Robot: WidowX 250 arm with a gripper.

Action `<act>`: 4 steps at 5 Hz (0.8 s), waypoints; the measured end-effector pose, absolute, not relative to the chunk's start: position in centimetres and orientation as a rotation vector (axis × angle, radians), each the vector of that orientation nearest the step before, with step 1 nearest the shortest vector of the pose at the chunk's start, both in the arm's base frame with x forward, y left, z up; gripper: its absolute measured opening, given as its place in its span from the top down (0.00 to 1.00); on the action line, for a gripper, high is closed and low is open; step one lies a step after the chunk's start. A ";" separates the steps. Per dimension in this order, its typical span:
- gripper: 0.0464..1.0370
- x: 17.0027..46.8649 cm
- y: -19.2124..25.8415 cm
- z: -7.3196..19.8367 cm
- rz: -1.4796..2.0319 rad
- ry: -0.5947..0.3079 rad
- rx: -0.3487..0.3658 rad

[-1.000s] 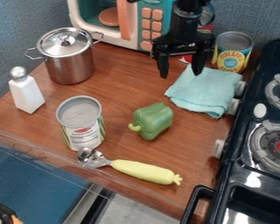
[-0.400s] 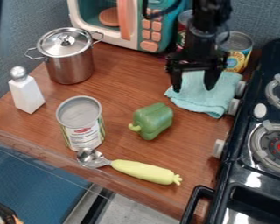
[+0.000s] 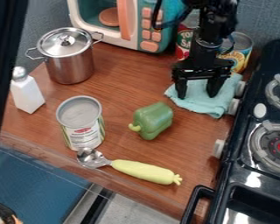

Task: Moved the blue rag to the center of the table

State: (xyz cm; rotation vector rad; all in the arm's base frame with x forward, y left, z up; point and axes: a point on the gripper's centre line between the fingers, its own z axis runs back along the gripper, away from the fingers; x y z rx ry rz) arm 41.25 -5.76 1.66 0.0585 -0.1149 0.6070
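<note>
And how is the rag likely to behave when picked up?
Probably floppy: the rag lies low in soft, uneven folds. It likely won't roll or tip, being flat on the table. If the claw pinches only the top layer, the folds may fall open and hang.

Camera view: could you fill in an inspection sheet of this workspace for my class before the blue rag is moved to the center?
Surface: brown wood-grain table; damage, nothing seen.
Job's things: blue rag, folded, at the right by the stove's knobs.
Clutter: green pepper near the middle; large can, lidded pot and white shaker to the left; yellow-handled scoop near the front edge; two cans behind the gripper.
Gripper: the gripper is at the rag, jaws apart; contact cannot be told.
Cables: black cable loops beside the arm.
Surroundings: toy microwave behind, toy stove right; dark, unidentified shape at left edge.
</note>
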 end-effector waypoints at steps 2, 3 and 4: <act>0.04 41.7 -3.3 1.0 0.638 -0.133 0.098; 0.04 41.1 -1.7 1.0 0.651 -0.147 0.126; 0.04 40.1 0.7 1.0 0.687 -0.145 0.163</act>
